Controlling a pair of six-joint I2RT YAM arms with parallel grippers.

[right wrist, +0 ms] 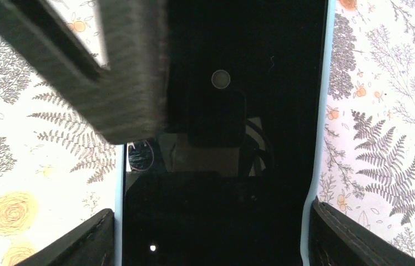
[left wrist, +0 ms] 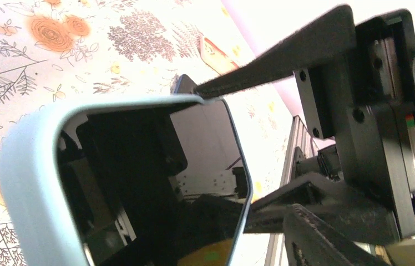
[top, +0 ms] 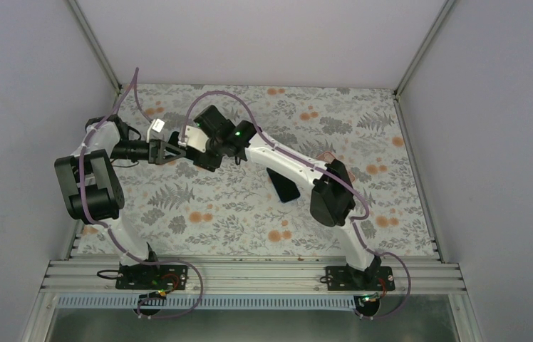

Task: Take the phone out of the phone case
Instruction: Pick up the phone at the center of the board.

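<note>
Floral table (top: pixel 235 221); right gripper tight on phone case (left wrist: pixel 25 166)

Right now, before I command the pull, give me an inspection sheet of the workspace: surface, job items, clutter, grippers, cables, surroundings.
Surface: floral-patterned table cover, lying flat.
Job's things: glossy black phone seated in its light-blue phone case, held above the table where the two arms meet.
Clutter: one dark flat object on the table beside the right arm; kind unclear.
Grippers: right gripper closed across the case's two long edges; left gripper has one finger over the screen, grip unclear.
Cables: purple cables loop over both arms, not touching the phone.
Surroundings: plain grey walls; aluminium rail at the near edge.
</note>
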